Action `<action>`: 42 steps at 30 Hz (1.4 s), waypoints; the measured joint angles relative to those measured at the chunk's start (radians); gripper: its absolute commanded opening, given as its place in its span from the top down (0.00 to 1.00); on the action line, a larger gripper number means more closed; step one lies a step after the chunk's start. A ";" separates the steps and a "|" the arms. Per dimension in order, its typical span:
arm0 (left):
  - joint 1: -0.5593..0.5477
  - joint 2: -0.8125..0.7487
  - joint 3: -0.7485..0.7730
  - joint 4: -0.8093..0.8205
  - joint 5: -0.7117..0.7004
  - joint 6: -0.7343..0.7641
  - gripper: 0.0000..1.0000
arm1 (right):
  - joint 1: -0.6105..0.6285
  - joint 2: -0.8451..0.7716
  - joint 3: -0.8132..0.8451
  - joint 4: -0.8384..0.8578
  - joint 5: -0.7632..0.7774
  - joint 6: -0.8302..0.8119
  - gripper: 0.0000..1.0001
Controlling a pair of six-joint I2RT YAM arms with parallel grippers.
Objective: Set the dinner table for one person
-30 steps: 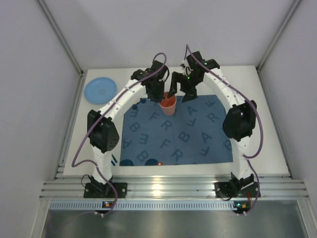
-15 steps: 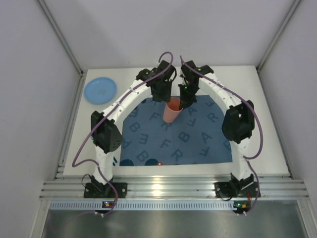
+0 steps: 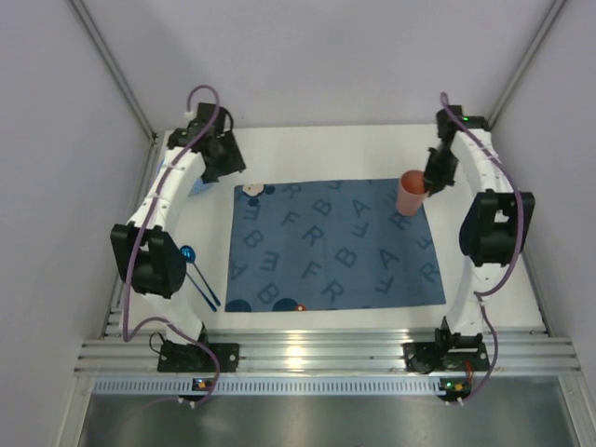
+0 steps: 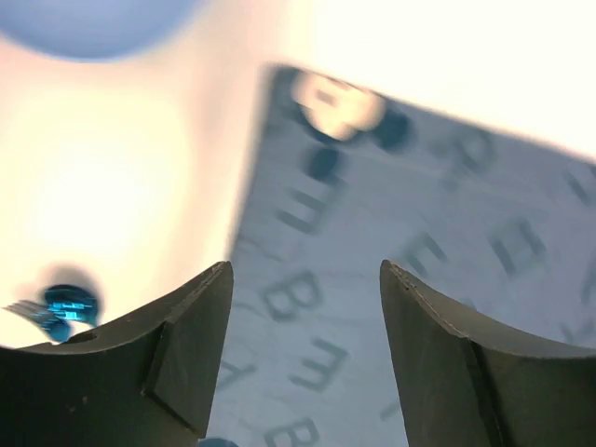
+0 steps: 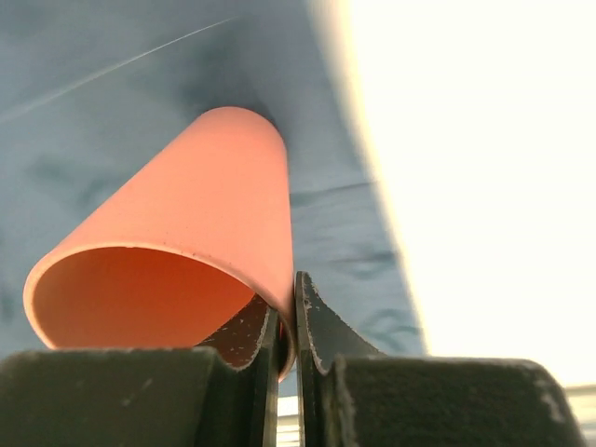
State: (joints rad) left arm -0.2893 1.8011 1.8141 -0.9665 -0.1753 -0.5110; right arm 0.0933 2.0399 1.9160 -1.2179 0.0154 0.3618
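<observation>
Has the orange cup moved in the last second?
Yes. The orange cup, pinched by the right gripper, went rightward from the blue placemat's far-edge middle to its far right corner.

The orange tapered plastic cup [image 5: 186, 214] looked smooth with a soft sheen. The blue letter-printed cloth placemat [image 3: 326, 251] was matt and slightly creased. The large flat white rectangular tabletop [image 3: 326, 154] looked smooth; its silver slotted aluminium rail [image 3: 317, 352] gleamed. The right gripper [image 5: 291, 312] had matt, grainy black fingers [image 5: 326, 345].

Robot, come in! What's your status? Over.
Left gripper jaws open, empty. Right gripper jaws shut on salmon plastic cup, at far right corner of blue lettered cloth placemat on white tabletop. Blue cutlery lies left, out of the way.
</observation>
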 measured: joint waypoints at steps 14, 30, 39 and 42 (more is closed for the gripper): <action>0.507 0.082 -0.138 0.220 0.209 -0.068 0.37 | -0.466 -0.057 -0.112 0.000 0.152 0.024 1.00; 0.540 0.302 0.005 0.212 0.182 -0.063 0.38 | -0.477 -0.209 -0.373 0.084 0.133 0.040 0.22; 0.544 0.303 -0.030 0.216 0.128 -0.061 0.38 | -0.465 -0.303 -0.337 0.038 0.128 0.044 0.21; 0.546 0.305 -0.031 0.230 0.114 -0.062 0.38 | -0.447 -0.307 -0.289 0.006 0.125 0.051 0.21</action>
State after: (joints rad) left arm 0.2565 2.1063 1.7828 -0.7364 -0.0612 -0.5732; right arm -0.3534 1.7329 1.6268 -1.2118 0.1406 0.4133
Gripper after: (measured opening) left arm 0.623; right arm 0.790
